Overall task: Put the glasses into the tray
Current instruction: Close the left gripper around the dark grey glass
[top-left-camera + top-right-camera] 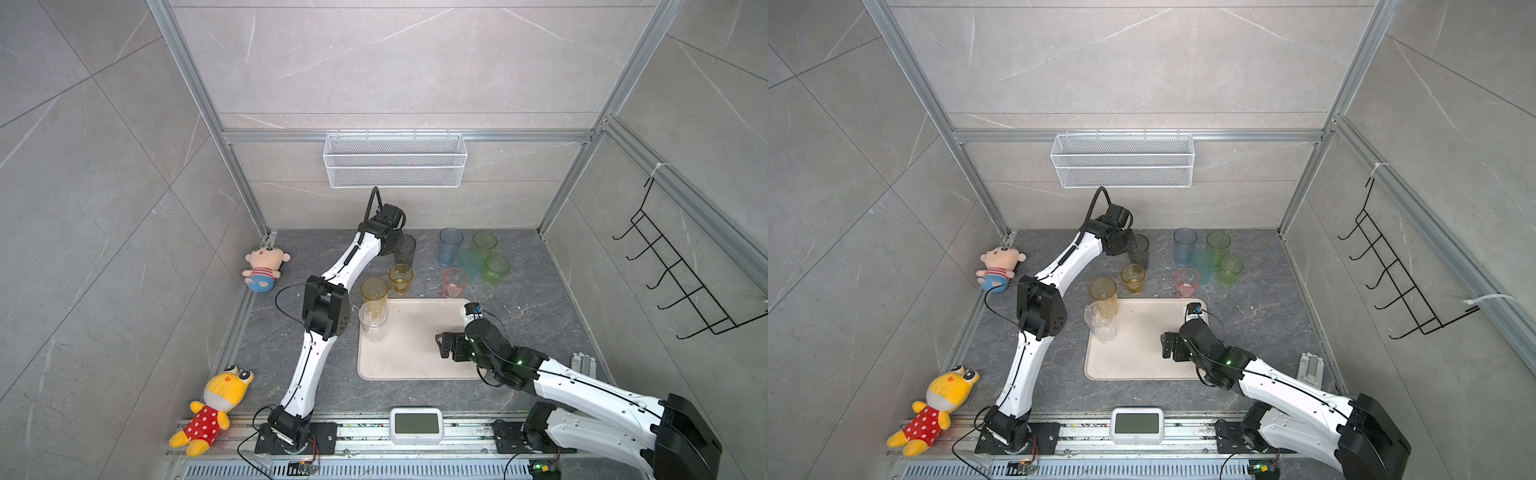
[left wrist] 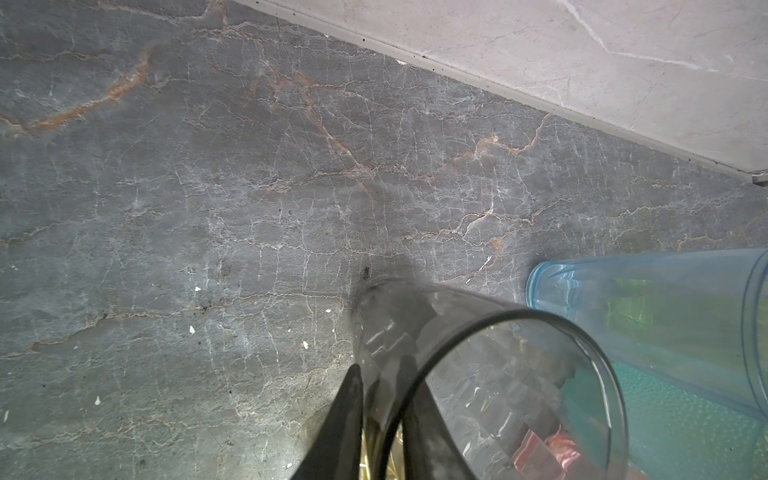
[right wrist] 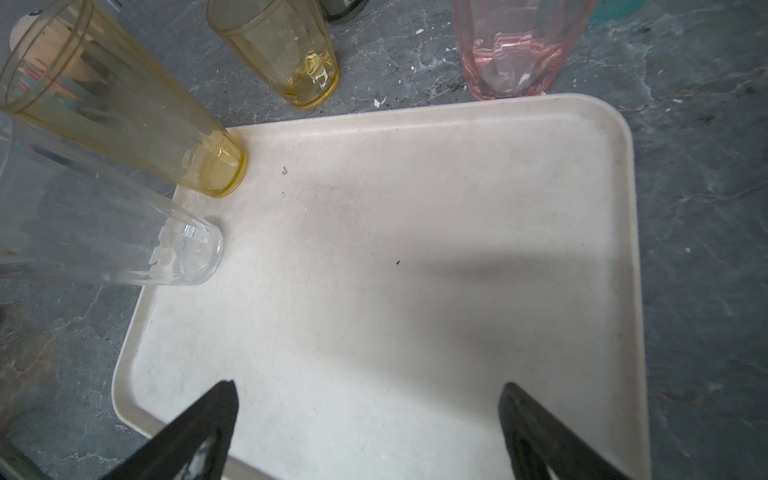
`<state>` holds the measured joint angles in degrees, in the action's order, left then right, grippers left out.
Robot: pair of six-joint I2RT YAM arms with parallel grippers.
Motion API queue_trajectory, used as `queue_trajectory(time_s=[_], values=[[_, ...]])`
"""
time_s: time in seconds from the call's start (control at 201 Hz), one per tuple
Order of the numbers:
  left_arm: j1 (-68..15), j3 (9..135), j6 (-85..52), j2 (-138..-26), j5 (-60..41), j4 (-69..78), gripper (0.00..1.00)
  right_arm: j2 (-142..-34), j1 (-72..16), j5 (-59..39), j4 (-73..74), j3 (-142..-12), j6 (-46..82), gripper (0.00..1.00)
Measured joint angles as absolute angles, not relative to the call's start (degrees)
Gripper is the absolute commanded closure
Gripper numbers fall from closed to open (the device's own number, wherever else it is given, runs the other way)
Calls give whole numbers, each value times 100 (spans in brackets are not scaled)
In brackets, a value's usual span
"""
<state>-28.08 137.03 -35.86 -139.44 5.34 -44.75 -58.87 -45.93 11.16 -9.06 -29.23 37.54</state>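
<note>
Dark grey marbled surface [image 1: 540,291], pale tiled walls. Left end effector [image 2: 384,382] pinches the rim wall of the tall smoky grey translucent tumbler [image 1: 405,251], which stands upright at the back. Right end effector [image 3: 369,384] gapes wide over the cream rectangular plastic tray [image 1: 415,361]. Tall clear tumbler [image 1: 374,322] stands just inside the tray's left edge; short pink tumbler [image 1: 455,282] stands just beyond the tray.

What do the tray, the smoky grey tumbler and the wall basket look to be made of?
The tray looks like moulded plastic: matte cream, scuffed, rounded corners. The smoky grey tumbler is probably tinted plastic, possibly glass: glossy, tabletop visible through it. The basket seems white-coated metal wire mesh.
</note>
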Motion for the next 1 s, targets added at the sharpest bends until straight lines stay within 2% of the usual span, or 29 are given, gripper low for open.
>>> queue_trajectory(time_s=[0.782, 0.996], values=[[-2792, 13463, -3605, -13931, 379, -4405, 100, -5970, -4593, 1114, -893, -2923, 3754, 1], [-2792, 13093, -3605, -13692, 318, -4305, 100, -5990, -4593, 1111, -869, -2923, 3754, 1]])
